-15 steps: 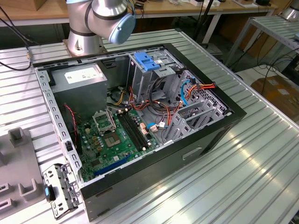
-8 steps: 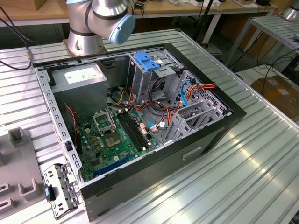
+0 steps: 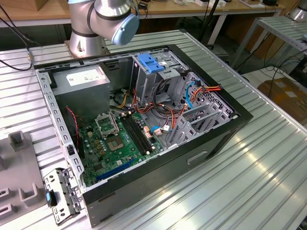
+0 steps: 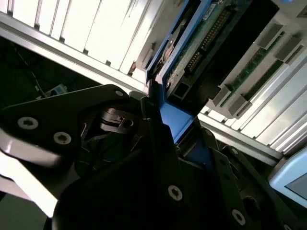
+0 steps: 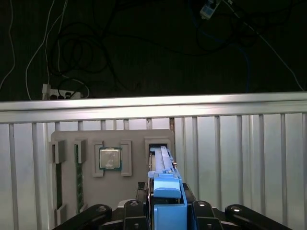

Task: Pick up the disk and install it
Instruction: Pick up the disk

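The gripper is clenched on the blue end of the disk. It stands on end in a slot of the tray, long axis running straight down from the jaws.

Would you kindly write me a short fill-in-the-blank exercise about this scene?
1. The disk stands in a slot of the ___ tray.
2. The gripper is shut on the disk's ___ end.
3. The motherboard in the case is ___.
Missing words: grey; blue; green.
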`<state>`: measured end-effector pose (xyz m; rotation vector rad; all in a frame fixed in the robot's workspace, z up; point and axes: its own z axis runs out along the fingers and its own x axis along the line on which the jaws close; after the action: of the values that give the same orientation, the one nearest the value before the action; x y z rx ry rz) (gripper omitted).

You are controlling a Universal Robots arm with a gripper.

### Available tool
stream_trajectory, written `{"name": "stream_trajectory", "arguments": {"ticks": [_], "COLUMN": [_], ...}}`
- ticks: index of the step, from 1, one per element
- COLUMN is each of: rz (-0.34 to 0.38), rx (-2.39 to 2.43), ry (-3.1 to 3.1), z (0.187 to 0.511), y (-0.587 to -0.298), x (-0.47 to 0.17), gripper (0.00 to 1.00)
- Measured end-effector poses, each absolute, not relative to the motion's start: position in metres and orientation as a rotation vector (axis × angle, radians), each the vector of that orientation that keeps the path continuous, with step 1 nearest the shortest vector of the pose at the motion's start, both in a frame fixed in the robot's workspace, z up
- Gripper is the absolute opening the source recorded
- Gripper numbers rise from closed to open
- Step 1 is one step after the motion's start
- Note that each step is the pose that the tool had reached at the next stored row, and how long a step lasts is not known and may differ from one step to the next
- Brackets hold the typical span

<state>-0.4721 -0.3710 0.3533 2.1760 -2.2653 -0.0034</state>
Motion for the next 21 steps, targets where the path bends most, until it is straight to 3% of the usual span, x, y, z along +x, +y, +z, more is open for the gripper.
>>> {"name": "stream_trajectory", "arguments": {"ticks": [21], "rz": [-0.003], "rx": [2.176], "ry": [-2.265], "z": [0.378], "y": [-0.371], "x": [-0.472], "gripper": [0.37]}}
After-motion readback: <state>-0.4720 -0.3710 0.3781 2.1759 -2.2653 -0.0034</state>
